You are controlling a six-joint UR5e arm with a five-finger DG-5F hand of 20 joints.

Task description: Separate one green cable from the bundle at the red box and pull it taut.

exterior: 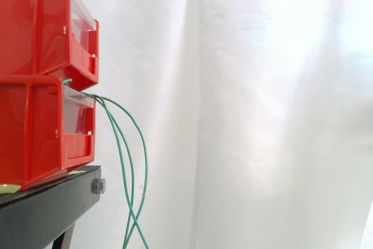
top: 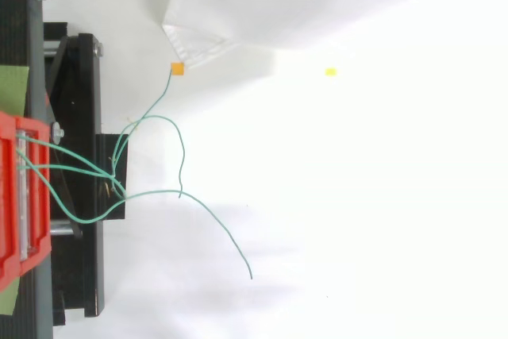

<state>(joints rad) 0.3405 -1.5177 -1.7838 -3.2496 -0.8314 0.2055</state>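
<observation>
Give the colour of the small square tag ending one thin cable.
Orange. The small square tag on a thin green cable shows best in the top view.

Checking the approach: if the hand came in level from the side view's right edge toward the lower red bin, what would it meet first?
Likely the green cables hanging by the lower red bin; the way there looks free, depth unclear.

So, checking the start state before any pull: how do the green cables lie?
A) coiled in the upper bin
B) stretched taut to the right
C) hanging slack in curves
C: the green cables droop from the lower red bin in loose curves and cross lower down.
</observation>
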